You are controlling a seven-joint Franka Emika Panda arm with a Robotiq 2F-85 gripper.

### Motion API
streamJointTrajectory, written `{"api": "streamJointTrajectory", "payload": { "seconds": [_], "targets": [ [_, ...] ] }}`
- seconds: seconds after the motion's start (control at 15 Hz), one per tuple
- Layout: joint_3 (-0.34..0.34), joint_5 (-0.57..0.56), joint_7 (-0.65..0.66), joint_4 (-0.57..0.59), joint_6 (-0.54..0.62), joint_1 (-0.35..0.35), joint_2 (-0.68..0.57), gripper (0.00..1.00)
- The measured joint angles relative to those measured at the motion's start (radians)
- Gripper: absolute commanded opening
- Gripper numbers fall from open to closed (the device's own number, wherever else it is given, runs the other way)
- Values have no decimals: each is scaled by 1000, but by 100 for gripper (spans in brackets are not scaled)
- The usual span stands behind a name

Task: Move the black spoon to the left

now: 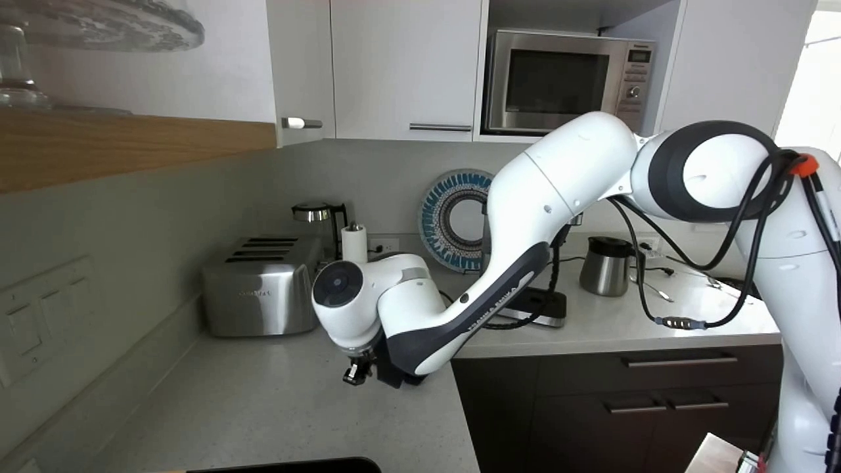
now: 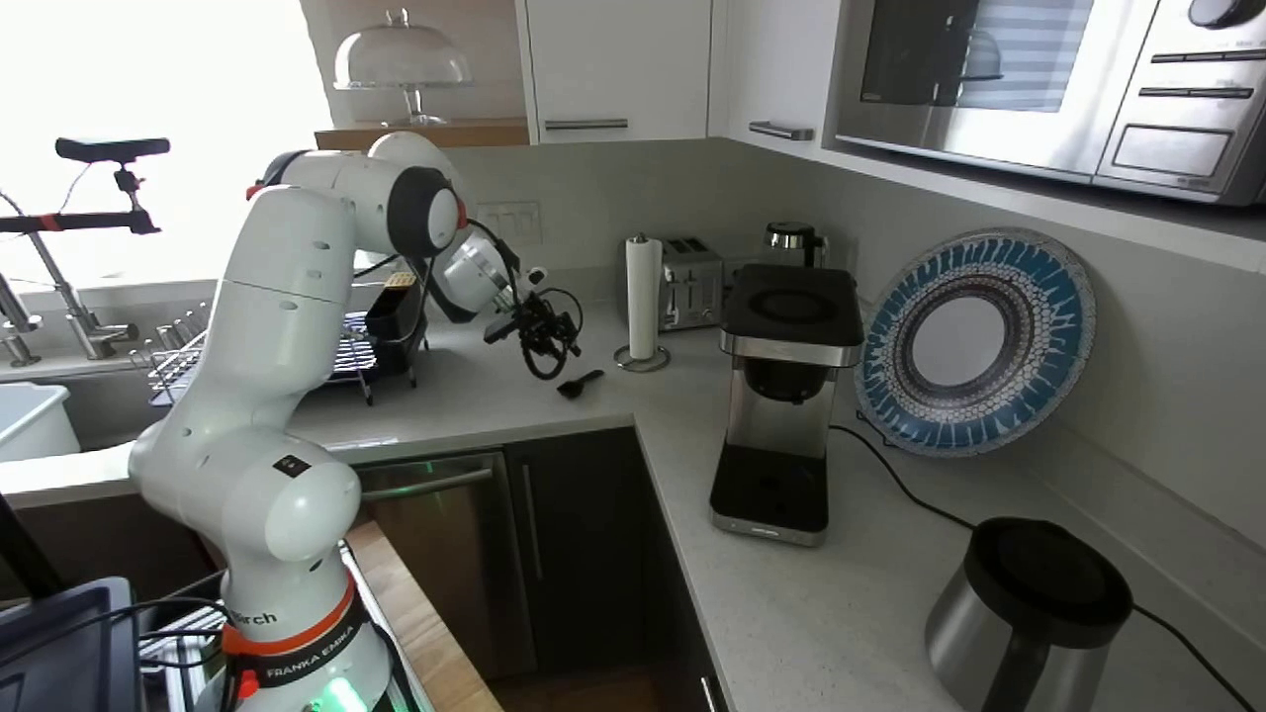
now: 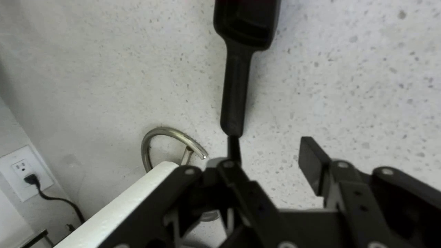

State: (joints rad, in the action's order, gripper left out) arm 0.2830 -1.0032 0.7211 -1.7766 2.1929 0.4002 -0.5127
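The black spoon [image 2: 579,385] lies on the counter near the corner, in front of the paper-towel roll, in an exterior view. In the wrist view the spoon [image 3: 237,79] points its bowl to the top edge, where the bowl is partly cut off, and its handle end toward my left finger. I do not see the spoon in the exterior view where the arm stands before the counter. My gripper [image 3: 270,151] is open with bare counter showing between its fingers. It is above the counter near the spoon in an exterior view [image 2: 544,336]; it also shows in an exterior view [image 1: 358,372].
The paper-towel roll [image 2: 643,297] on its metal stand is close to the gripper; it also shows in the wrist view [image 3: 127,203]. The toaster [image 1: 259,289], the coffee machine [image 2: 781,396] and a dish rack with a black holder [image 2: 394,314] stand around. The counter's front edge is near.
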Motion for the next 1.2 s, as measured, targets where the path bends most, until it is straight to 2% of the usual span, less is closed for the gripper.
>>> {"api": "streamJointTrajectory", "payload": {
  "seconds": [0.13, 0.2, 0.33, 0.6, 0.8, 0.93, 1.2],
  "targets": [
    [10, 125, -83, -59, 90, -46, 71, 96],
    [25, 197, -134, -96, 123, -75, 112, 100],
    [62, 357, -241, -175, 159, -131, 197, 100],
    [135, 680, -427, -346, 146, -229, 406, 100],
    [97, 887, -513, -446, 75, -222, 575, 100],
    [52, 982, -551, -497, -23, -217, 690, 100],
    [-46, 1004, -559, -542, -297, -232, 890, 100]
  ]
}}
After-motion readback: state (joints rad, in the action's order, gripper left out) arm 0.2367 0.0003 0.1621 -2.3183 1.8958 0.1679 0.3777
